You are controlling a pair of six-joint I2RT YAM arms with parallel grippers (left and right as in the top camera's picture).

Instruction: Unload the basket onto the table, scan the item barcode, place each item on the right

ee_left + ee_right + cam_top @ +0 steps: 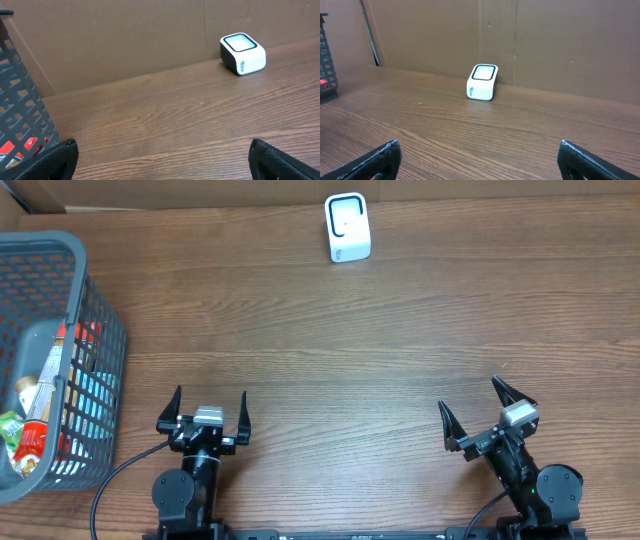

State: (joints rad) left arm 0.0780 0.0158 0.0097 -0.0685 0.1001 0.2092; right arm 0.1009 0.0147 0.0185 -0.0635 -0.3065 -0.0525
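Matt wood-grain table (400, 330), glossy white plastic scanner (347, 228), seemingly plastic basket (100, 310).

A dark brown, wood-grained tabletop (400, 340) lies under soft, even light. Along its far edge stands a wall of plain brown cardboard panels (560, 40), with vertical seams showing between the sheets.

No legible text; blue print on scanner (243, 54) too small

Soft, even light from above covers the bench (400, 330); shadows are faint and short. Wood grain is sharp in all views, while the wrist views' bottom corners blur.
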